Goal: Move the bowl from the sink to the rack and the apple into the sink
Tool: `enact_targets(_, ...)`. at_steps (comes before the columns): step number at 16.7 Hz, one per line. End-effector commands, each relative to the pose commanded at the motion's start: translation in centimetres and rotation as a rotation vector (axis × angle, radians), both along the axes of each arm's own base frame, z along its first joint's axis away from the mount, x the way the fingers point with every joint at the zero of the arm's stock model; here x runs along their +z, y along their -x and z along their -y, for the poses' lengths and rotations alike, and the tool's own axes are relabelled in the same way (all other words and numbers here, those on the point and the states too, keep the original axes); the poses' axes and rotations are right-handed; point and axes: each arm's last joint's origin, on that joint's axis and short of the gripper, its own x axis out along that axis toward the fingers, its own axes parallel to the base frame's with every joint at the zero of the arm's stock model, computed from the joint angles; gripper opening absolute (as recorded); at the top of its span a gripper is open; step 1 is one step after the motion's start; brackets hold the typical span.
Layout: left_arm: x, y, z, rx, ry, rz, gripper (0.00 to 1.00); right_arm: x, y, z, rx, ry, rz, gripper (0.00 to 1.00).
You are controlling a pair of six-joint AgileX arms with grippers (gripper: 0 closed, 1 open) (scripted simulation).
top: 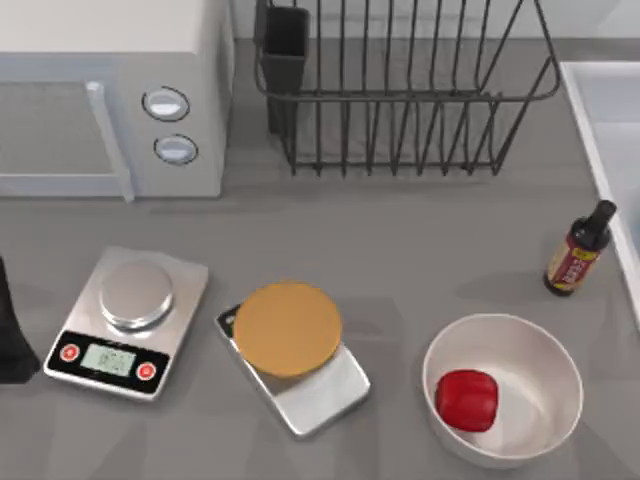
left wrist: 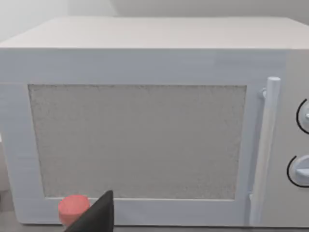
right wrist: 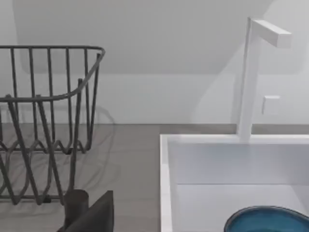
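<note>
**Bowl waits in the sink on the right; apple sits in a white bowl near the front**

Scanned from left to right in the top view, a white microwave [top: 110, 95] is seen at the back left. In front of it lies a silver kitchen scale [top: 128, 322] with a round steel pan. At the table's far left edge a dark part of the left arm [top: 12, 335] is visible. In the left wrist view a dark fingertip [left wrist: 96, 216] is seen pointing toward the microwave door; whether that gripper is open or closed cannot be told.

Near the middle, a second scale [top: 300, 375] carries a round tan disc [top: 288, 328]. Behind it the black wire rack [top: 400, 90] stands empty, its utensil cup [top: 285, 45] at its left corner.

Further right, the red apple [top: 467, 400] rests inside a white bowl [top: 540, 345] at the front. A dark bottle with a red label [top: 578, 250] stands just beside the pale rim of the sink [top: 600, 140].

In the right wrist view the teal-blue bowl [right wrist: 268, 220] is seen lying inside the sink basin, below a white faucet [right wrist: 251, 77], with the rack to the sink's left. A dark fingertip [right wrist: 94, 215] of the right gripper is visible there; its opening cannot be told.

The right arm is judged nearer to the bowl, which lies ahead of its wrist camera, and the carry to the rack would run leftward.
</note>
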Motion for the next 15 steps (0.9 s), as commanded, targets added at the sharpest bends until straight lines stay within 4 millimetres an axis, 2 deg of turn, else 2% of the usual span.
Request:
enact_targets(3,0.0,0.0,0.0,0.000,0.000,0.000,1.00,0.2,0.0,0.0,-0.003,0.002,-0.004,1.00)
enact_targets(5,0.0,0.0,0.0,0.000,0.000,0.000,1.00,1.2,0.0,0.1,-0.015,0.015,-0.024,1.00)
enact_targets(9,0.0,0.0,0.0,0.000,0.000,0.000,1.00,6.0,-0.9,0.5,-0.053,0.064,-0.119,1.00)
enact_targets(12,0.0,0.0,0.0,0.000,0.000,0.000,1.00,10.8,-3.8,1.1,-0.079,0.108,-0.256,1.00)
enact_targets(15,0.0,0.0,0.0,0.000,0.000,0.000,1.00,14.2,-9.5,2.3,-0.094,0.144,-0.455,1.00)
